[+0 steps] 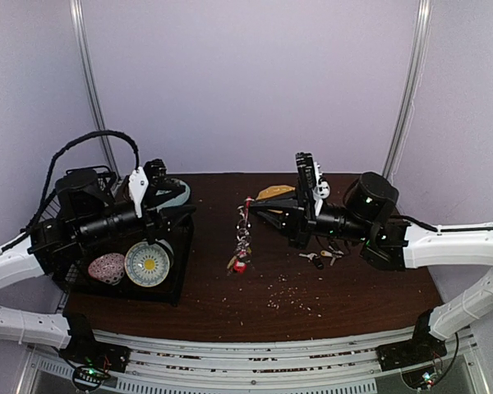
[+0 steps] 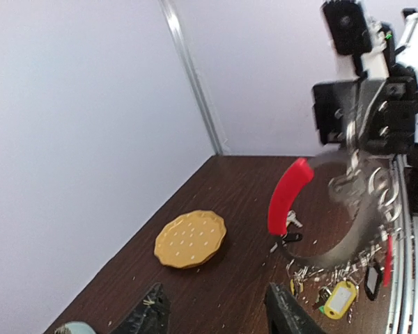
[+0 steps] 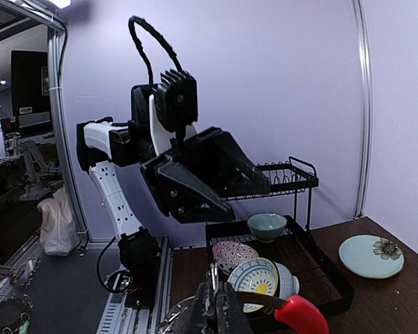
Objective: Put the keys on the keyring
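So the right pincer is closed tight on the keyring, gripping the metal loop right next to its red curved section. In the top view that puts the keyring just left of center, hanging down from the fingertips, with the coloured tags at its lower end in the air above the surface. From the left wrist view you can see the loop pretty well: the red bit sits at its left side, the silvery part curves under it, and a yellow tag and a dark one dangle at the lower right. It's a bit blurry there, so I can't count what's on the ring. The loose keys are lying in a little cluster on the surface right of center, below the right arm and just apart from the ring. The left pincer has its fingers spread apart with nothing between them. It's on the left side of the top view, up over the black dish rack, pointing toward the ring. The rack holds a few patterned bowls. A yellow plate sits toward the back of the surface, behind the keyring, and there are crumbs scattered near the front.
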Action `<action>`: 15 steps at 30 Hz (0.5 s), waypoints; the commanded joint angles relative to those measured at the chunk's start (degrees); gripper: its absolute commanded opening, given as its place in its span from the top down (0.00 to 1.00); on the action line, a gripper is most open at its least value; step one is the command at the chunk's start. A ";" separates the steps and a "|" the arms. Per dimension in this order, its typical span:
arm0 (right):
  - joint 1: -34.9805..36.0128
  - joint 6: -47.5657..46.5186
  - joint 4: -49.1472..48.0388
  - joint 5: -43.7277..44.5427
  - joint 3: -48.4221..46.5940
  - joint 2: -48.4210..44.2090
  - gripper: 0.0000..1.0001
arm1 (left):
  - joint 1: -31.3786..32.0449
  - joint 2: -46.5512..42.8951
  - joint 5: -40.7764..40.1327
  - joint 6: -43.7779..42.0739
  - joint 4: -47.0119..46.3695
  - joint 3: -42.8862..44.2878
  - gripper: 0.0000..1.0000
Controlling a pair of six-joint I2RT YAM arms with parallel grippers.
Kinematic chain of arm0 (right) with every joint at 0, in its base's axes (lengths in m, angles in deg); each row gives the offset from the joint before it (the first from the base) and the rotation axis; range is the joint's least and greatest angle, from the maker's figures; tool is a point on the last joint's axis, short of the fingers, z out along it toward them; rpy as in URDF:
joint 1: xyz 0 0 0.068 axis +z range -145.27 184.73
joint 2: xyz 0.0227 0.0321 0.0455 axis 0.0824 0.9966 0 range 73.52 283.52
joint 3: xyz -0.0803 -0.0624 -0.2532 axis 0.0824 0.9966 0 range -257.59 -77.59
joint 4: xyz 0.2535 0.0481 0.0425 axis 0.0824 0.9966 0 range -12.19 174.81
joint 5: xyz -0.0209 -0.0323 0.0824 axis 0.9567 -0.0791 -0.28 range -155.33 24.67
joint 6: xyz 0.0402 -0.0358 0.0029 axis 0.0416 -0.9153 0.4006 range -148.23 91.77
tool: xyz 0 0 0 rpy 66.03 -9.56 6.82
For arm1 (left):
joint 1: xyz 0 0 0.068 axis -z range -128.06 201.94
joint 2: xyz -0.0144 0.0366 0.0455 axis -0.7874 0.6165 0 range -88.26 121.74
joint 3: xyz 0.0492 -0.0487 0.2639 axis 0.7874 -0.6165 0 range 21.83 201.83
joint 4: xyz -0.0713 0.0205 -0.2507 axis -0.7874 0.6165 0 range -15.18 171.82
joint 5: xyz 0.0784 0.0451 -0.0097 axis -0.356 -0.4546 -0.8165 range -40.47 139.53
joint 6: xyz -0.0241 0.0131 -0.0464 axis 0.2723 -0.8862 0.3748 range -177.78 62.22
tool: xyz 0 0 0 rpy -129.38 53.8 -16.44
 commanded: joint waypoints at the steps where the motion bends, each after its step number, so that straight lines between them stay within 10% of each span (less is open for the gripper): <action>1: -0.15 -0.98 -1.77 -4.66 -2.15 -0.57 1.00 | 2.00 3.66 14.67 -1.53 -1.36 7.84 0.61; 15: 0.87 -0.99 -2.60 -5.09 -4.07 1.66 1.00 | 7.94 15.04 15.23 -3.62 -3.29 14.11 0.82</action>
